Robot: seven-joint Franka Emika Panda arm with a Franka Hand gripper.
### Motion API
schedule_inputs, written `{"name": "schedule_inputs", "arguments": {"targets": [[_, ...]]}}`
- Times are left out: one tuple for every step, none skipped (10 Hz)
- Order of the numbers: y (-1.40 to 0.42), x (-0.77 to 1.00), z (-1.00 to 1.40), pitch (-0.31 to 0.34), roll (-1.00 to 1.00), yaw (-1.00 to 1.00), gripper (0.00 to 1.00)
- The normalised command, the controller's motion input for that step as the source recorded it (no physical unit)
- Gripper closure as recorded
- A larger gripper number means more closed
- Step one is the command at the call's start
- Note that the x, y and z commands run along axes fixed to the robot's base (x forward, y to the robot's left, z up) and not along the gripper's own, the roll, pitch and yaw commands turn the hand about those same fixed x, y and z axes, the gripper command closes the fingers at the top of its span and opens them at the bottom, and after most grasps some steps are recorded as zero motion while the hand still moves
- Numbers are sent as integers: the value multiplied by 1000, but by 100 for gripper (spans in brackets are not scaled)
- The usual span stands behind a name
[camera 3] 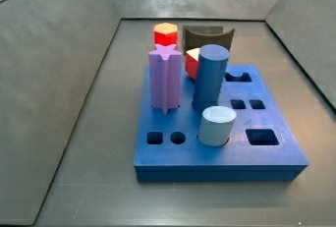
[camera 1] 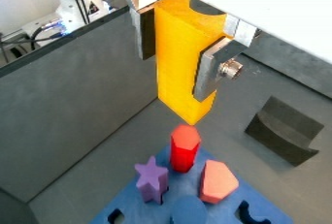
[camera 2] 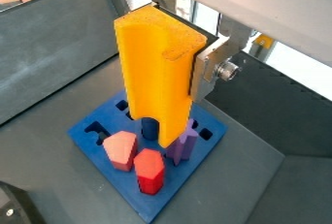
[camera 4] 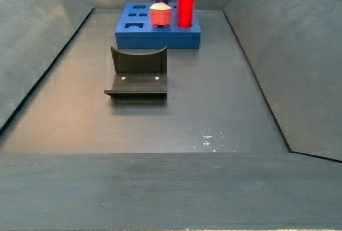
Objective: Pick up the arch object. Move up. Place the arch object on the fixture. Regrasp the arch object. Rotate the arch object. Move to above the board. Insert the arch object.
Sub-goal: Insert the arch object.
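The arch object (camera 2: 158, 68) is held clamped lengthwise in the gripper (camera 2: 195, 73), hanging above the board (camera 2: 97, 131); this orientation presumably suits insertion. The fixture (camera 1: 285, 126) sits off to one side, unoccupied.

Yellow-orange arch object (camera 2: 158, 71) held upright in the gripper (camera 2: 182, 68), clamped by a silver finger (camera 2: 212, 65), hanging above the blue board (camera 2: 101, 129) and its pegs. Dark fixture (camera 4: 138, 71) stood on the surface, apart from the board, unoccupied.
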Motion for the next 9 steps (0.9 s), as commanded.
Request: {"name": "schedule_inputs", "arguments": {"targets": [[-120, 1000, -51, 4, 0, 63, 100], [-126, 1000, -31, 0, 0, 0, 100], [-111, 1000, -17, 0, 0, 0, 100], [-69, 1000, 0, 0, 0, 0, 100], [-14, 1000, -14, 0, 0, 0, 100], [0, 1000, -69, 0, 0, 0, 100], [0, 1000, -86, 1, 4, 0, 100], [0, 1000, -86, 13, 63, 0, 100], [26, 1000, -66, 33, 117, 0, 100]]}}
